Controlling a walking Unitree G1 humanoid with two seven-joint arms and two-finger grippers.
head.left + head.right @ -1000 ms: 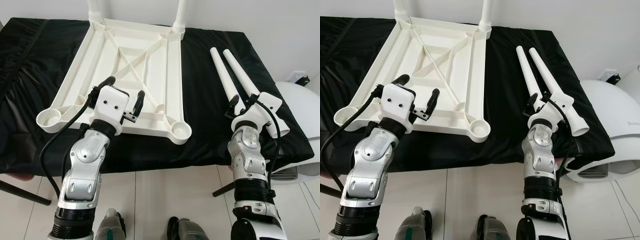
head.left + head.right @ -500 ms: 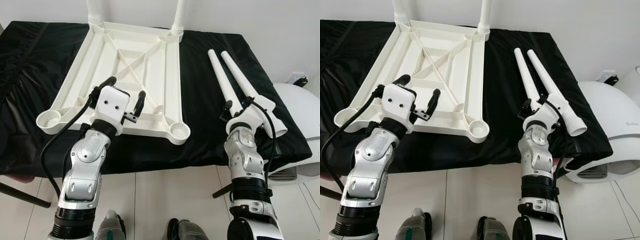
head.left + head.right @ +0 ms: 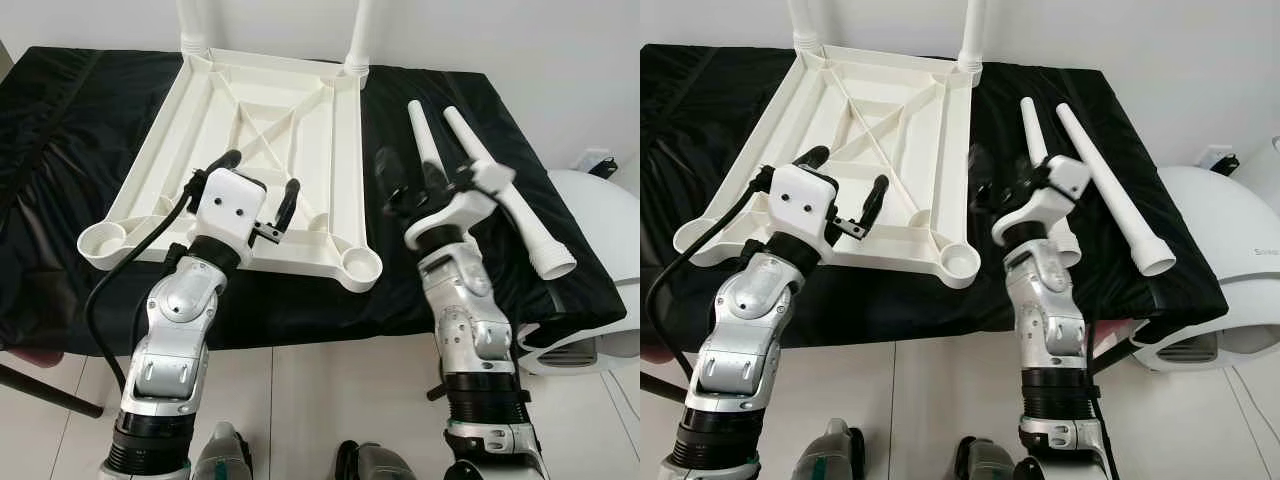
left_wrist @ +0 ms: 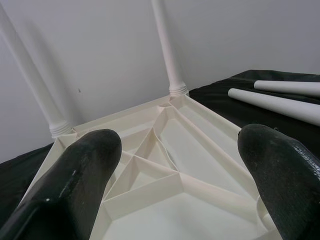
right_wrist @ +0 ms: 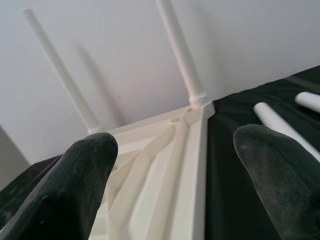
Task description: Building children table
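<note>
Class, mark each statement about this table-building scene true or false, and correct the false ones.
1. Two legs already stand in the far corners of the upturned tabletop. True.
2. The left pincer is clamped on a loose leg. False: it is open, holding nothing, above the tabletop's near edge.
3. Two loose legs lie on the black cloth to the right of the tabletop. True.
4. The right pincer holds a leg upright. False: it is open and empty, beside the loose legs.

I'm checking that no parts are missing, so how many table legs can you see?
4. Two legs stand fitted in the far corner sockets of the upturned tabletop: far left and far right. Two loose legs lie on the black cloth beside it: one by the right gripper, one farther right.
</note>
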